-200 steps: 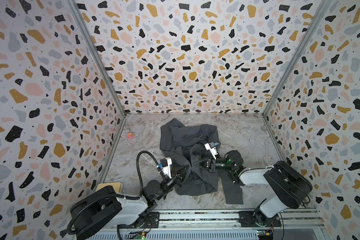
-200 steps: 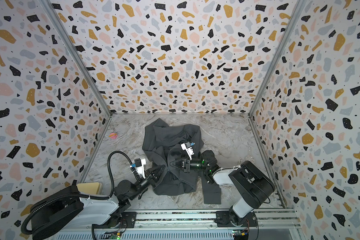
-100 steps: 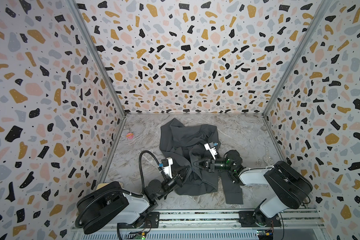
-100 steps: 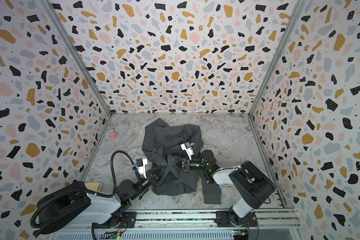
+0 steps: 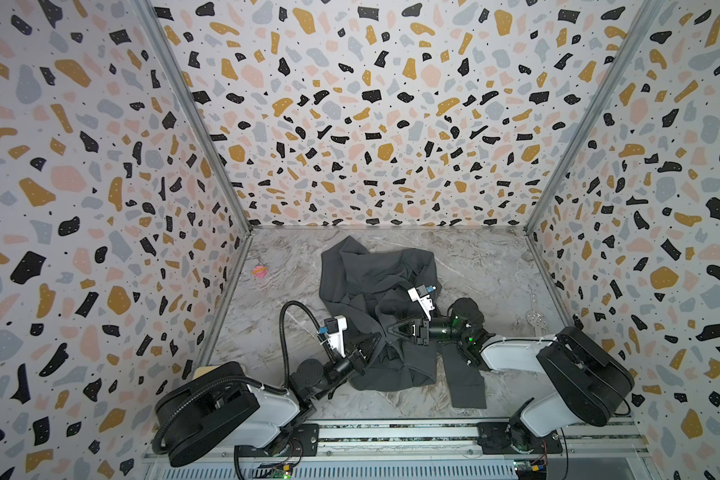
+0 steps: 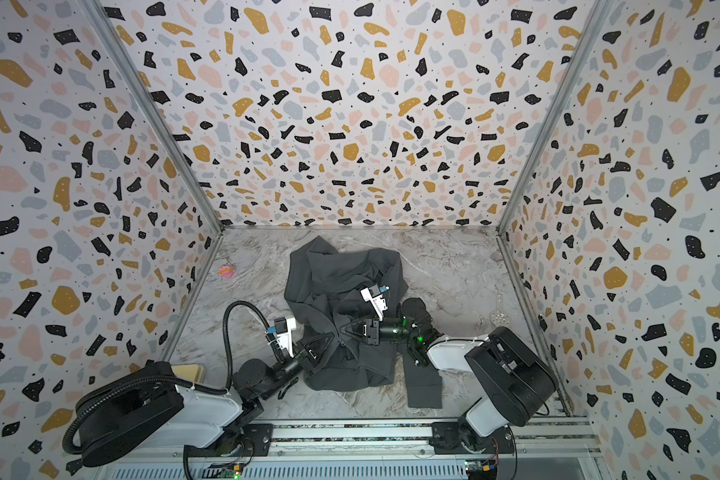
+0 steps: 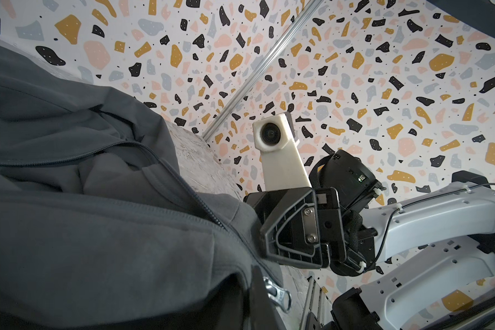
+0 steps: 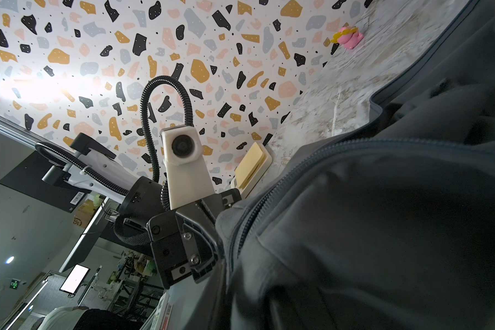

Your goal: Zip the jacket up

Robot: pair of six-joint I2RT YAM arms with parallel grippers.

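The dark grey jacket (image 5: pixel 371 286) (image 6: pixel 337 278) lies crumpled in the middle of the marble floor, one sleeve (image 5: pixel 466 382) trailing toward the front. My left gripper (image 5: pixel 376 340) (image 6: pixel 328 340) is shut on the jacket's front edge, close by the silver zipper slider (image 7: pixel 277 294). My right gripper (image 5: pixel 393 329) (image 6: pixel 345 329) faces it from the right, tips against the same fold. In the left wrist view the zipper teeth (image 7: pixel 200 205) run open up the jacket (image 7: pixel 97 228). In the right wrist view the jacket's fabric (image 8: pixel 383 228) hides my right jaws, blurred.
A small pink item (image 5: pixel 260 271) (image 8: pixel 349 38) lies at the back left of the floor. A tan pad (image 5: pixel 202 371) (image 8: pixel 252 165) sits by the left wall. A clear item (image 5: pixel 534 318) rests by the right wall. Patterned walls enclose three sides.
My left arm's body has swung toward the middle and its gripper has shifted slightly right and farther in, still on the jacket. The right gripper stays where it was.
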